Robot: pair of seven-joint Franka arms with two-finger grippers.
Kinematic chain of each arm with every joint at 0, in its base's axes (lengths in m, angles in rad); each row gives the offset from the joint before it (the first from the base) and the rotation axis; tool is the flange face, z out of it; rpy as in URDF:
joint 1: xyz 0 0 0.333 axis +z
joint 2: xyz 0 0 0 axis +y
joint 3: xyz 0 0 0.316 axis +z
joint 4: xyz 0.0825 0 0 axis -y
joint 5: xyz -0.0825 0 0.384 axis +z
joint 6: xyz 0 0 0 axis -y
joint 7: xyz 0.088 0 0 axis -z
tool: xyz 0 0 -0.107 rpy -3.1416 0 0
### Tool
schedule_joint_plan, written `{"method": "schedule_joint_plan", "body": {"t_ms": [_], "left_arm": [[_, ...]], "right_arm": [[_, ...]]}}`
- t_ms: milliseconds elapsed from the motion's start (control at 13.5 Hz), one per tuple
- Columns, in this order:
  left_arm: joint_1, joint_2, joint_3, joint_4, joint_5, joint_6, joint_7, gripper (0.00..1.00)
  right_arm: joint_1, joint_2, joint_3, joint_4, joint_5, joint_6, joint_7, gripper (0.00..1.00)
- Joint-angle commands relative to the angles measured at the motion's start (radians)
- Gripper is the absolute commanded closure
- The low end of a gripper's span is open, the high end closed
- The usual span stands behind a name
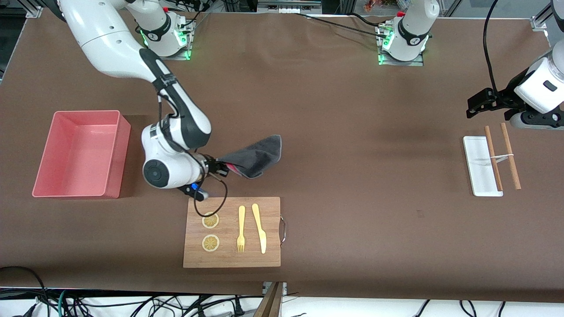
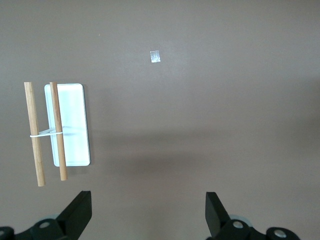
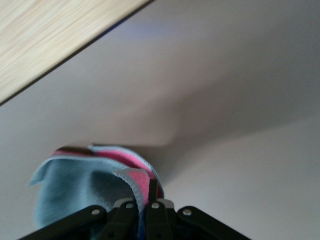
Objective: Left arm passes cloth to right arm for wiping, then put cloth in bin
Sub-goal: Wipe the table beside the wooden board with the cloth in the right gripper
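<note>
Two lemon slices, a yellow fork and a yellow knife are being carried by the wooden cutting board, which is lying nearest to the front camera. A little metal handle is fixed on the board's edge toward the left arm's end of the table.

Just above the table, past the board's top edge, the cloth is being held by the right gripper. Its jaws are pinched together on one corner of the cloth. The grey side is being shown in the front view, with a bit of pink peeking out near the gripper. In the right wrist view, the pink and grey folds of the cloth are being squeezed between the fingertips, and a corner of the board is seen close by.

The pink bin is sitting toward the right arm's end of the table, beside the right arm and well apart from the cloth.

At the left arm's end, a white tray is lying with two wooden sticks set along one long side of it, tied with a thin band. The left gripper is being held in the air near the tray, waiting. Its jaws are wide apart with nothing between them, as the left wrist view shows.
</note>
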Motion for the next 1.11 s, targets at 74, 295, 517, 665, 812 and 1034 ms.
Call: {"method": "schedule_joint_plan", "body": {"t_ms": [74, 295, 517, 665, 812, 1034], "left_arm": [[0.006, -0.006, 0.000, 0.004, -0.016, -0.016, 0.002, 0.00], [0.006, -0.006, 0.000, 0.004, -0.016, -0.016, 0.002, 0.00], [0.006, -0.006, -0.002, 0.004, -0.016, -0.016, 0.002, 0.00], [0.004, -0.006, -0.002, 0.004, -0.016, -0.016, 0.002, 0.00], [0.004, -0.006, -0.002, 0.004, -0.016, -0.016, 0.002, 0.00], [0.004, -0.006, -0.002, 0.004, -0.016, -0.016, 0.002, 0.00]], "right_arm": [[-0.004, -0.010, -0.130, 0.008, -0.001, -0.109, -0.237, 1.00], [-0.007, -0.011, -0.203, 0.008, -0.015, -0.146, -0.370, 1.00], [-0.036, -0.016, -0.229, 0.008, -0.076, -0.161, -0.489, 1.00], [-0.050, -0.033, -0.230, 0.011, -0.131, -0.166, -0.550, 1.00], [-0.060, -0.082, -0.230, 0.013, -0.202, -0.216, -0.574, 1.00], [-0.076, -0.170, -0.230, 0.075, -0.215, -0.381, -0.593, 1.00]]}}
